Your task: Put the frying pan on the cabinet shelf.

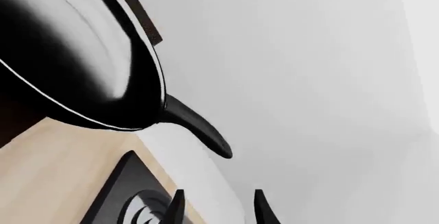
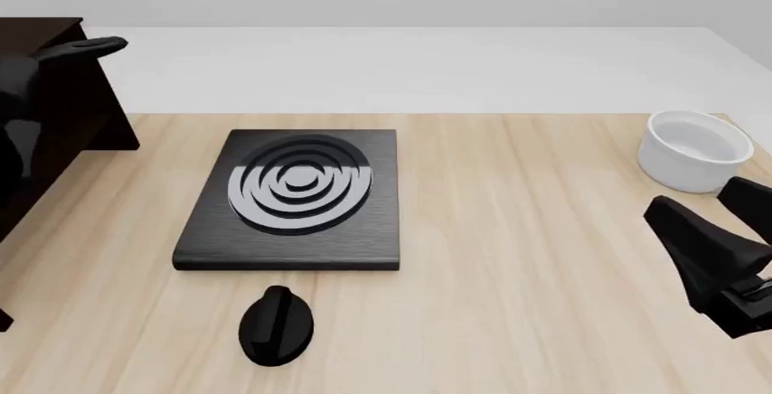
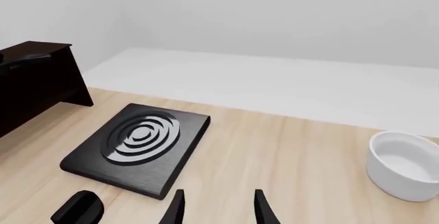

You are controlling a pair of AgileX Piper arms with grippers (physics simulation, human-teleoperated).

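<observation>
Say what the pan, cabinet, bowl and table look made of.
Pan: probably coated metal, glossy black with streaky reflections and a thin silvery rim. Cabinet: dark, near-black wood, matte; grain unclear. Bowl: likely white ceramic or plastic, smooth with soft shading. Table: light wood with visible grain lines.

The front view looks forward and down from above the table's near edge, taking in the square black stove plate with grey rings [image 2: 293, 197]. The right wrist view faces far-left from low on the right, sharing that plate [image 3: 137, 144]. The left wrist view sits close under the small round black frying pan [image 1: 75, 59], tilted.
</observation>
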